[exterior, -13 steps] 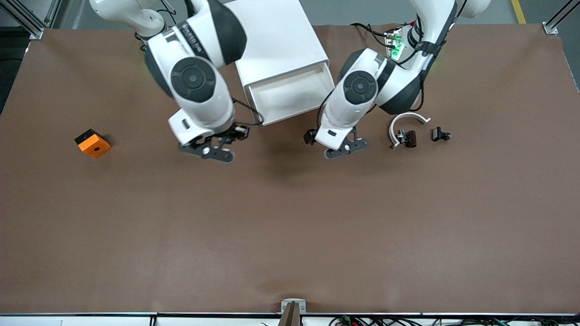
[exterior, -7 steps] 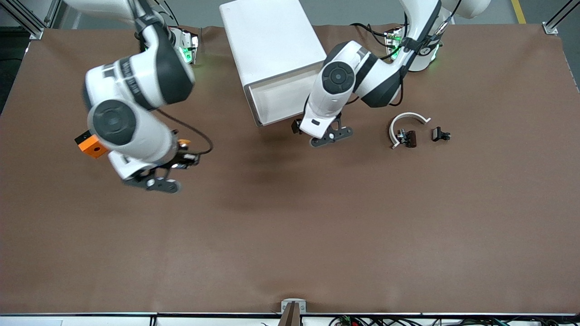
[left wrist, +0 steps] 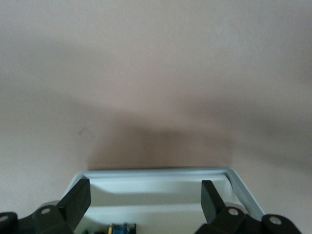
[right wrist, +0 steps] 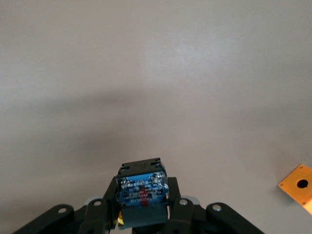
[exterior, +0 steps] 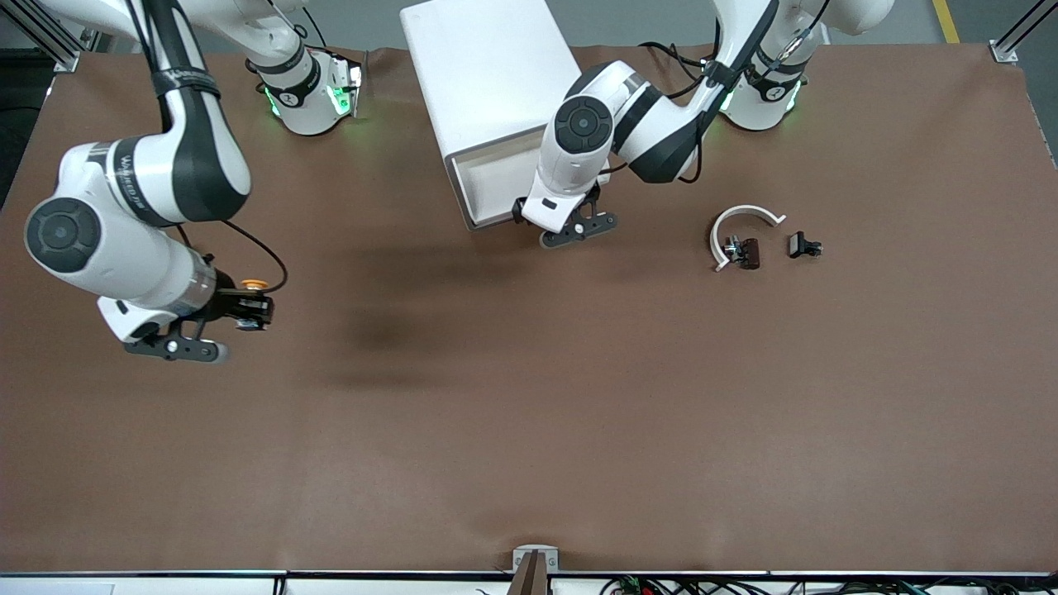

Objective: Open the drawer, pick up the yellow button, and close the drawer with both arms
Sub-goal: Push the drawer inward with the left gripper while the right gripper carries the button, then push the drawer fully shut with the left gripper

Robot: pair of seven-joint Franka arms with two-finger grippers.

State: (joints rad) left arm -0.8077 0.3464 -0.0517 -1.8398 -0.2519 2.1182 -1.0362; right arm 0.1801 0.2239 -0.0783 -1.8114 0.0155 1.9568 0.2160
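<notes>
Matt brown table covering (exterior: 529, 413), cloth-like, faintly creased. Smooth white plastic-looking boxy cabinet (exterior: 488, 66), satin finish. Glossy white arm shells; matt black right gripper (right wrist: 144, 214) around blue-bodied button (right wrist: 142, 190).

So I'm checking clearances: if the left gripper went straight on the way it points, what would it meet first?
Probably the drawer: the open left gripper sits just over its front rim, with bare brown table past that. Depth is unclear.
</notes>
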